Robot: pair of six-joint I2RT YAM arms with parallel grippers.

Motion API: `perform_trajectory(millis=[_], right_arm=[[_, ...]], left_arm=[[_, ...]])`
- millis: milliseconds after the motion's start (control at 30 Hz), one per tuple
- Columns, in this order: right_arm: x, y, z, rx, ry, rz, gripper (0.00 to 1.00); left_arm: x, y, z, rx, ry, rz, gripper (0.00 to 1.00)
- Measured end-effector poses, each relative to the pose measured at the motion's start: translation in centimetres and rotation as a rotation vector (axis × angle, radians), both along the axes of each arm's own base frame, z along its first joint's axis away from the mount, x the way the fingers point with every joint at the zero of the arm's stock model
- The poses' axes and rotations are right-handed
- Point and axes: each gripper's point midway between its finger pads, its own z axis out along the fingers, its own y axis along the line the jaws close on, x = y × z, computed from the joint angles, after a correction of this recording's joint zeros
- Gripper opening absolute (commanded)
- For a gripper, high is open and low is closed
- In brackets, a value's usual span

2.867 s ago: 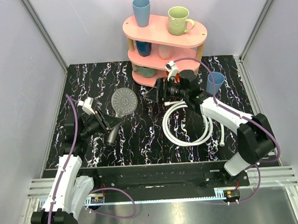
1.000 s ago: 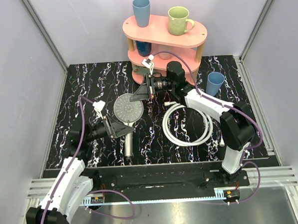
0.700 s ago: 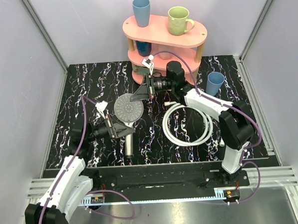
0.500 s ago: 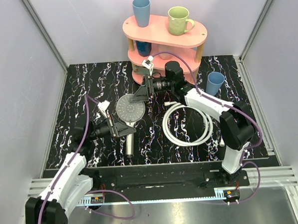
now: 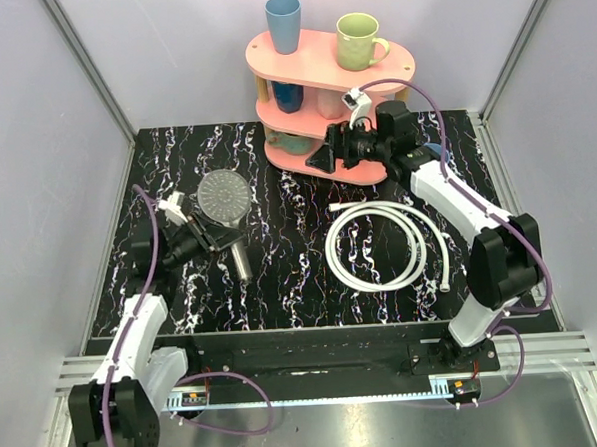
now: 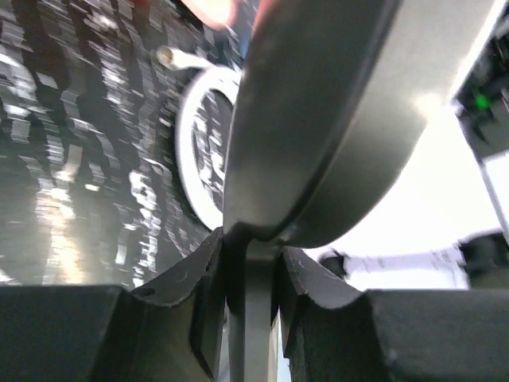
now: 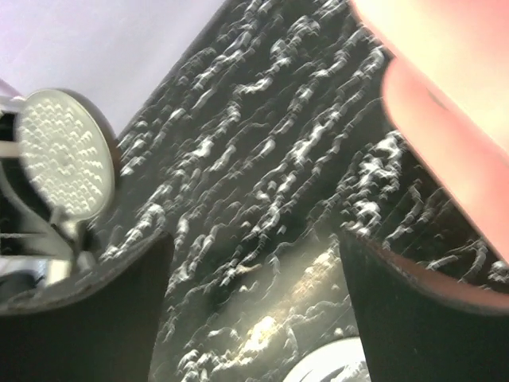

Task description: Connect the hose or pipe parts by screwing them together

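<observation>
Over on the left side of the black marbled table [image 5: 281,274], the left gripper [image 5: 212,234] is clamped tight on the shower head [image 5: 224,195], right where the neck meets the handle, round face pointing up. Right gripper [image 5: 317,162] hangs wide open with nothing in it, at the far side by the pink shelf [image 5: 285,156]. White hose [image 5: 373,208] lies coiled right of centre, nothing touching it.

A black, white-veined counter [image 5: 175,150] carries a white hose [image 5: 333,254] lying coiled flat, right of centre. At its back edge stands a pink shelf [image 5: 320,62], with a blue cup [image 5: 284,22] and a green mug [image 5: 359,40] on top.
</observation>
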Motion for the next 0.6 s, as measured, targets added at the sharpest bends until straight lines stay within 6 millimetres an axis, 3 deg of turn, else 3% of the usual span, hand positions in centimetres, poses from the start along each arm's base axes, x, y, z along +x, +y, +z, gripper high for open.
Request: perform_trajectory(millis=[100, 200, 300, 433, 600], right_arm=[[2.4, -1.3, -2.8, -0.171, -0.034, -0.087, 0.88], [4.0, -2.8, -6.9, -0.355, -0.059, -0.12, 0.86], [4.5, -4.4, -11.8, -0.555, -0.078, -0.098, 0.85], [4.3, -5.7, -17.3, -0.791, -0.111, -0.013, 0.73], [3.7, -5.9, -20.3, -0.923, -0.167, 0.108, 0.68]], left_arm=[[1.5, 3.0, -1.4, 0.099, 0.016, 0.152, 0.0], [1.4, 5.2, -1.9, 0.213, 0.01, 0.259, 0.0], [0.8, 6.4, -1.2, 0.31, -0.033, 0.315, 0.0], [0.3, 7.6, -0.6, 0.393, -0.081, 0.373, 0.0], [-0.2, 7.8, -1.6, 0.421, -0.047, 0.37, 0.0]])
